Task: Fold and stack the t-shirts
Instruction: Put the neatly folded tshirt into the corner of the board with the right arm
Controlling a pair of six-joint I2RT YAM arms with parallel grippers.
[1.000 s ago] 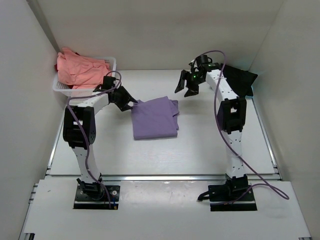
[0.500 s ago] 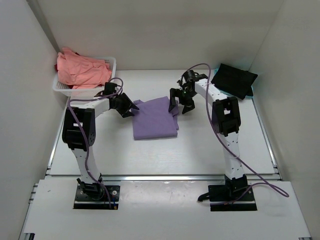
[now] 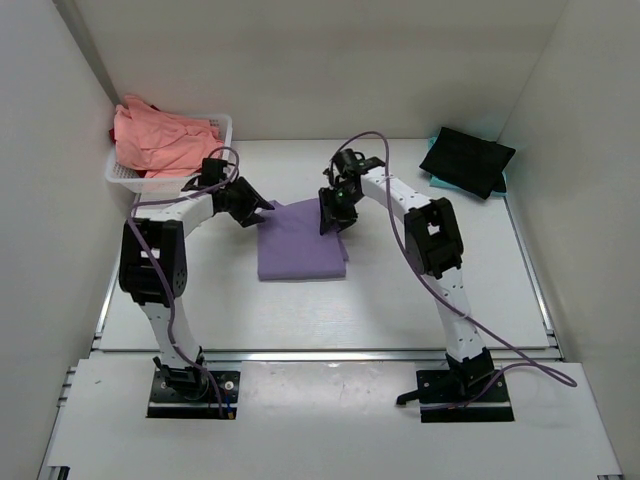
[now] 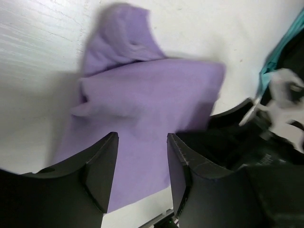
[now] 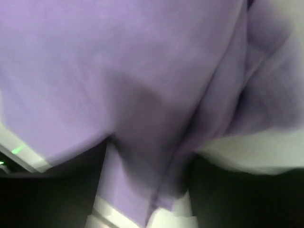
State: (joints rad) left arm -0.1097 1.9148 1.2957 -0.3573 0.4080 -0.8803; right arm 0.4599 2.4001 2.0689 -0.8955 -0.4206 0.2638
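I see the lavender t-shirt (image 3: 300, 243) lying folded into a rough rectangle in the middle of the worktop (image 3: 400, 300). A loose bit of it bunches at the far right corner. My left tool (image 3: 262, 208) hovers above the shirt's far left corner. On its wrist camera the two fingers (image 4: 102, 166) stand partly apart, with flat purple cloth showing in the gap and nothing pinched between them. My right tool (image 3: 330, 218) is down on the far right edge of the same shirt. Its camera gives me only blurred purple folds, so I cannot tell whether it is parted or gripping. The salmon-pink t-shirts (image 3: 160, 140) are heaped in the white basket (image 3: 118, 174) at the far left. The black t-shirt (image 3: 467, 160) lies folded at the far right, on top of the teal t-shirt (image 3: 437, 179).
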